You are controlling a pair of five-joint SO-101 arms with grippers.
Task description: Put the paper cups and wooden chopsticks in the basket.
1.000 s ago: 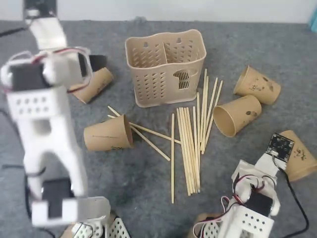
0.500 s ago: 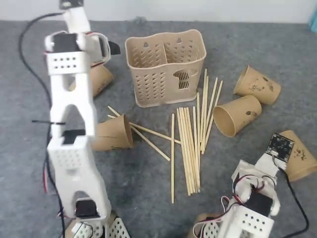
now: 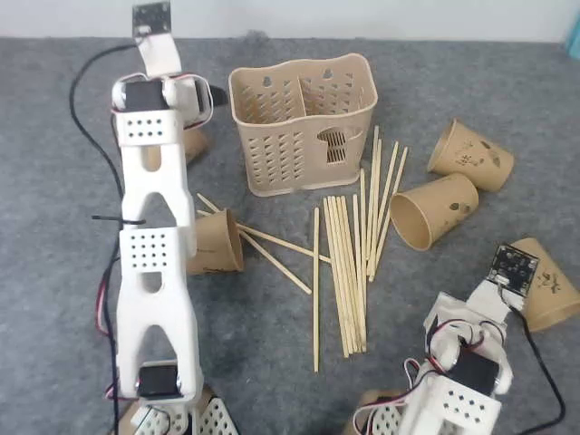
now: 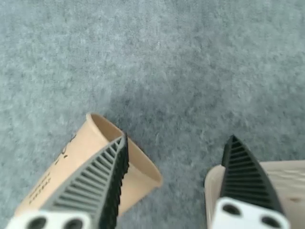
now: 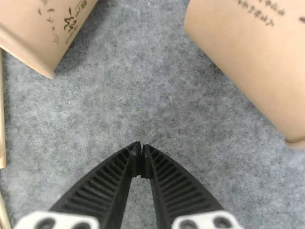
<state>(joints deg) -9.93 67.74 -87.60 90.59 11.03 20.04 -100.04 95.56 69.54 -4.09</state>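
Tan paper cup [image 4: 64, 157] lies on its side on grey carpet [image 4: 190, 57], near slotted beige basket [image 3: 272, 154]. Left gripper [image 4: 178, 139] spread wide over cup; right gripper [image 5: 141, 146] pinched together, empty.

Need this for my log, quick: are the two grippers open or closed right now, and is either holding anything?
Left gripper: open, empty, beside a cup.
Right gripper: closed, empty.
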